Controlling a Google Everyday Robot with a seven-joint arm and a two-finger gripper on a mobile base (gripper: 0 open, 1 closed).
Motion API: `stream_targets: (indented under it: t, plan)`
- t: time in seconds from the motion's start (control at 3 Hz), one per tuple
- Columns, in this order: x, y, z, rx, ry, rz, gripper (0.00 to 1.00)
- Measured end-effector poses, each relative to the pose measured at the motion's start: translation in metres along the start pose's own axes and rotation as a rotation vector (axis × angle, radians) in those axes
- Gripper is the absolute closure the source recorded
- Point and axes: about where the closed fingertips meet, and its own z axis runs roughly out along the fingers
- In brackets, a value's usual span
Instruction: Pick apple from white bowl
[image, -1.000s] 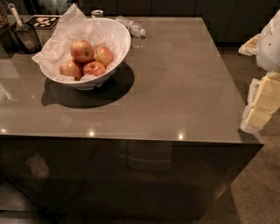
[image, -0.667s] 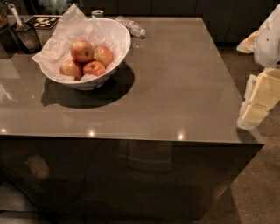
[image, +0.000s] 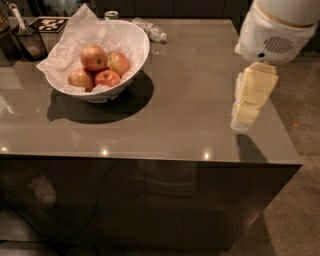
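Observation:
The white bowl (image: 131, 75), lined with crumpled white paper, stands on the grey table at the back left. It holds several apples. The apple (image: 94, 57), the largest and red-orange with yellow streaks, lies at the back of the pile. A paler yellow-pink apple (image: 119, 63) is to its right and a smaller deep-red apple (image: 107, 78) lies in front. My gripper (image: 243, 116) hangs from the white arm over the table's right side. It is far to the right of the bowl and holds nothing that I can see.
A clear plastic bottle (image: 150, 30) lies behind the bowl, near a small jar (image: 111, 15). A black-and-white marker card (image: 49, 24) and a dark container with a utensil (image: 27, 41) sit at the back left. The table's front edge (image: 150, 158) and right edge drop to carpet.
My arm has come in from the right edge and now hangs over the table's right side. The view has not shifted. The bowl and apples have not moved.

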Motion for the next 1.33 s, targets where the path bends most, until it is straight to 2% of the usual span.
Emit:
stream_targets:
  t: [0.33, 0.67, 1.0, 1.33]
  plan:
    - [-0.016, -0.004, 0.003, 0.005, 0.003, -0.023, 0.00]
    - [-0.037, -0.012, 0.003, 0.010, -0.081, -0.007, 0.00]
    - [-0.081, -0.014, -0.015, 0.004, -0.131, -0.018, 0.00]
    - [-0.136, -0.023, -0.024, -0.003, -0.147, -0.055, 0.00]
